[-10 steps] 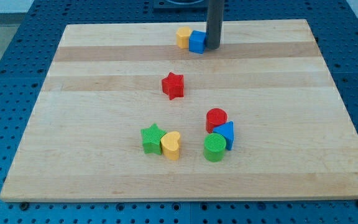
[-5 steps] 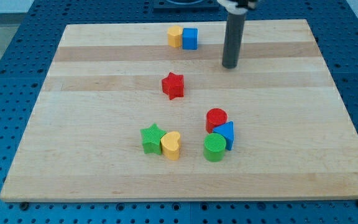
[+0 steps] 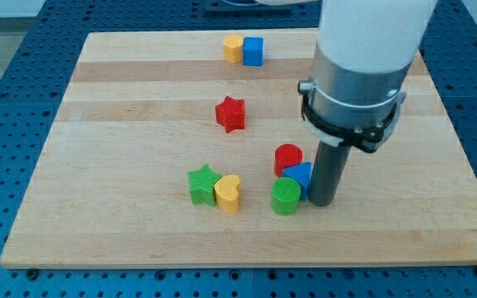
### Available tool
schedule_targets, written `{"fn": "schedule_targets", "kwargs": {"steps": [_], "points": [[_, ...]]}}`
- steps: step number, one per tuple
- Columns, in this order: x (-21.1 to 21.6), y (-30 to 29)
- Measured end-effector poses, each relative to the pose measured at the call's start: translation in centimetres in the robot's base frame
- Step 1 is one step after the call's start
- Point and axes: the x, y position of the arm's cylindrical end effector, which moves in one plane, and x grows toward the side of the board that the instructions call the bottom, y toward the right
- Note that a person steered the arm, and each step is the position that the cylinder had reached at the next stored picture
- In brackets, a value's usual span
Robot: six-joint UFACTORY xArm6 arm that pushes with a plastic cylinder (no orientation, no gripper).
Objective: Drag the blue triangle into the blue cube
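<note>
Nearest us on the worktop (image 3: 139, 240) sat the green star (image 3: 202, 184), yellow heart (image 3: 228, 194) and green cylinder (image 3: 286, 197). We had no fingers, only a rod; my tip (image 3: 320, 202) stood just right of the blue triangle (image 3: 300, 176), seemingly touching it, placed there, we judged, to shove it leftward and away. The red cylinder (image 3: 287, 157) crowded it. Farther off stood the red star (image 3: 231, 113); farthest, the blue cube (image 3: 253, 51) touched a yellow block (image 3: 233, 49).

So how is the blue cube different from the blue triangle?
The blue cube sits near the view's top edge, touching a yellow block; the blue triangle sits lower, squeezed among the red cylinder, the green cylinder and my tip. The cube shows fully; the triangle is partly hidden. Both are blue.
</note>
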Motion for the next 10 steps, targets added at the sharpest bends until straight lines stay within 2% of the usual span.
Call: {"fn": "schedule_targets", "kwargs": {"steps": [2,5,7,10], "points": [[0.3,-3.2],[0.1,-2.4],[-2.1,-2.9],[-2.7,-9.3]]}}
